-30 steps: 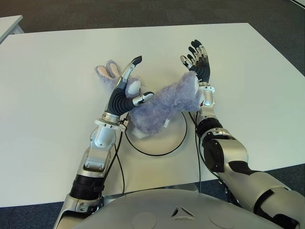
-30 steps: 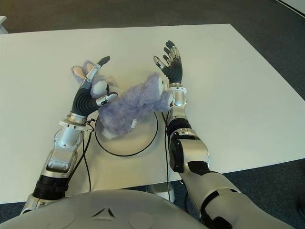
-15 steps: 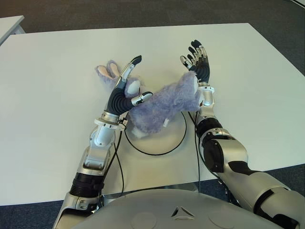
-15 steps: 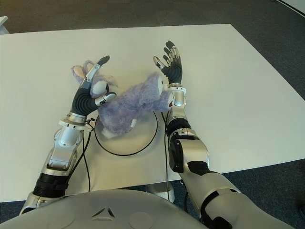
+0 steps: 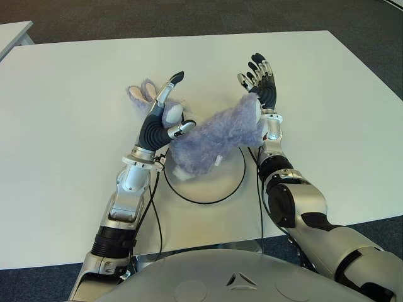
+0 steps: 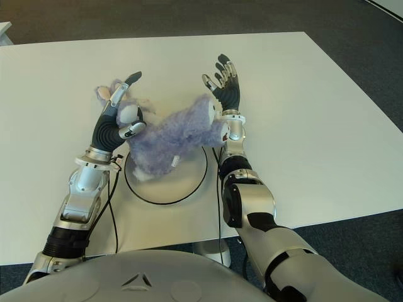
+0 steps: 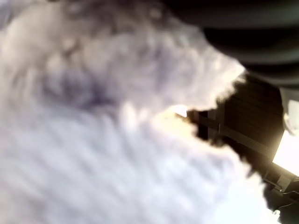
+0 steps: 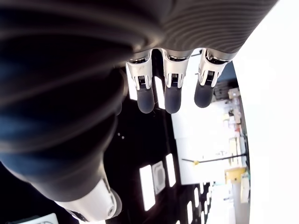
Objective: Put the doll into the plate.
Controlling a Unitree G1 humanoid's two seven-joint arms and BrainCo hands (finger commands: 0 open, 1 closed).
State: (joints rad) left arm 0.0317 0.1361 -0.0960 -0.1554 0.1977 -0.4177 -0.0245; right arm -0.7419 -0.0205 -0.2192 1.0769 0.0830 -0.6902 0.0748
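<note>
Purple plush bunny doll (image 5: pixel 211 138) lying between left hand (image 5: pixel 162 119) and right hand (image 5: pixel 259 85), fingers spread, over round plate (image 5: pixel 236 182) on white tabletop (image 5: pixel 69 126). Mostly fur in left wrist view; straight fingertips (image 8: pixel 171 98) in right.

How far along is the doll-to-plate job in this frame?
Done: the doll is lying between the left hand and the right hand, over the far rim of the plate. In hand: neither hand grips it, fingers spread. Left: settling it fully into the plate and moving the hands away.
</note>
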